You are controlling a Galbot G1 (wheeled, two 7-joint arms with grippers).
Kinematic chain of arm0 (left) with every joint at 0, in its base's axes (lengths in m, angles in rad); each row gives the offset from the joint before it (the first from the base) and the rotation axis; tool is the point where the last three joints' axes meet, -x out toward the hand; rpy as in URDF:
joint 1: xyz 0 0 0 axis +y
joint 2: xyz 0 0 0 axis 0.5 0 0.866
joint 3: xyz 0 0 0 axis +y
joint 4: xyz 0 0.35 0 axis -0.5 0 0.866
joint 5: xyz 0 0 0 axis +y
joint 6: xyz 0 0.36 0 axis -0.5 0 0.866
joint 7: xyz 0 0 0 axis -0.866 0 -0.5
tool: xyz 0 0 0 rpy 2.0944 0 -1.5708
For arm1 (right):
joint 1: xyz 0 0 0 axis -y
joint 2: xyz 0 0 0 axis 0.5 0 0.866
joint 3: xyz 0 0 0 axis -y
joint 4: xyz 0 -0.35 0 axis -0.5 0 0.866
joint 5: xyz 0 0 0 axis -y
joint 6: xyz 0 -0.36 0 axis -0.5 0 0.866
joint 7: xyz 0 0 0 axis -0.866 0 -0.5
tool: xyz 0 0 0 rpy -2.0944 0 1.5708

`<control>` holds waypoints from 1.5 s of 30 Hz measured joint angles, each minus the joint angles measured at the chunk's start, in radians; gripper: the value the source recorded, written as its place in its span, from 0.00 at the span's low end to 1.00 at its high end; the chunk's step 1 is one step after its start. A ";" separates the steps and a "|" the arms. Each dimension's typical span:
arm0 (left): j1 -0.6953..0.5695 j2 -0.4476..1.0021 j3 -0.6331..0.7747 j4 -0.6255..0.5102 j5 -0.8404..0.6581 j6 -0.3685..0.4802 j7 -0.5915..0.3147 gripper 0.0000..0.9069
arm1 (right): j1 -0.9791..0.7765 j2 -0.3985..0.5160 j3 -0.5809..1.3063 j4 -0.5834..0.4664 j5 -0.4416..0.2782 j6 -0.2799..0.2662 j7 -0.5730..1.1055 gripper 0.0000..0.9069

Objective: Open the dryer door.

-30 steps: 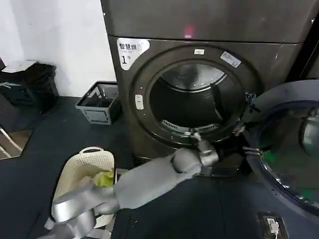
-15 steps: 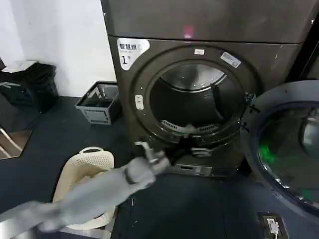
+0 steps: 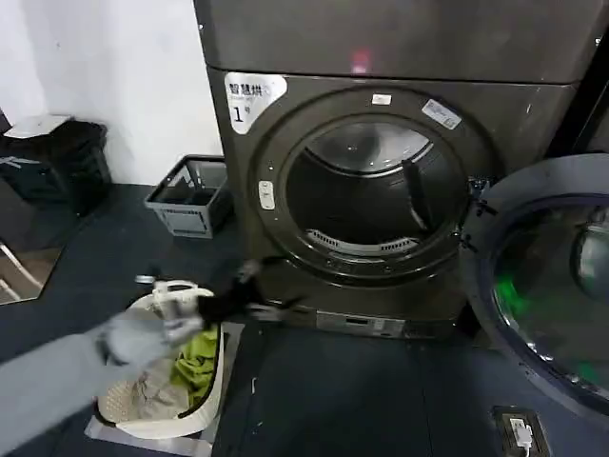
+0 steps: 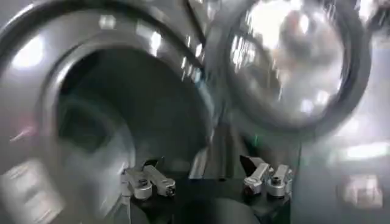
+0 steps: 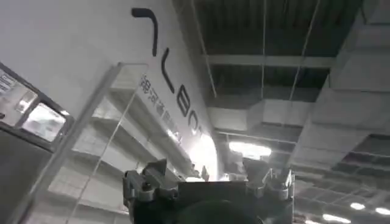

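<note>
head cam looks down at the dryer front from a bit back, left wrist cam faces that same drum opening (image 4: 103, 122) close up, right wrist cam points up at the ceiling (image 5: 274, 49)

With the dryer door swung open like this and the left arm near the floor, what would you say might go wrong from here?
1. The left gripper hangs open just above the laundry basket; a low sweep may snag the clothes or tip it.
2. The dryer door stands wide open beside the drum opening; an arm moving that way might knock it or strain its hinge.
3. The right gripper points towards the ceiling, so it could not steady the door.
</note>
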 joint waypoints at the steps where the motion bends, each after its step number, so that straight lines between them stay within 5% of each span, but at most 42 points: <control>1: 0.013 0.032 -0.012 0.008 0.015 0.025 0.009 1.00 | -0.001 -0.004 0.010 0.001 -0.006 0.001 0.002 1.00; 8: 0.114 0.184 -0.084 0.097 0.153 0.080 0.137 1.00 | -0.005 -0.021 0.047 0.006 -0.039 0.019 0.005 1.00; 14: 0.155 0.276 -0.129 0.128 0.267 0.219 0.240 1.00 | 0.000 -0.020 0.036 0.010 -0.039 0.023 0.001 1.00; 22: 0.183 0.360 -0.152 0.146 0.338 0.188 0.374 1.00 | -0.005 -0.021 0.034 0.004 -0.038 0.027 -0.006 1.00; 45: 0.198 0.392 -0.163 0.148 0.417 0.181 0.432 1.00 | -0.013 -0.002 0.029 0.019 -0.043 0.026 -0.011 1.00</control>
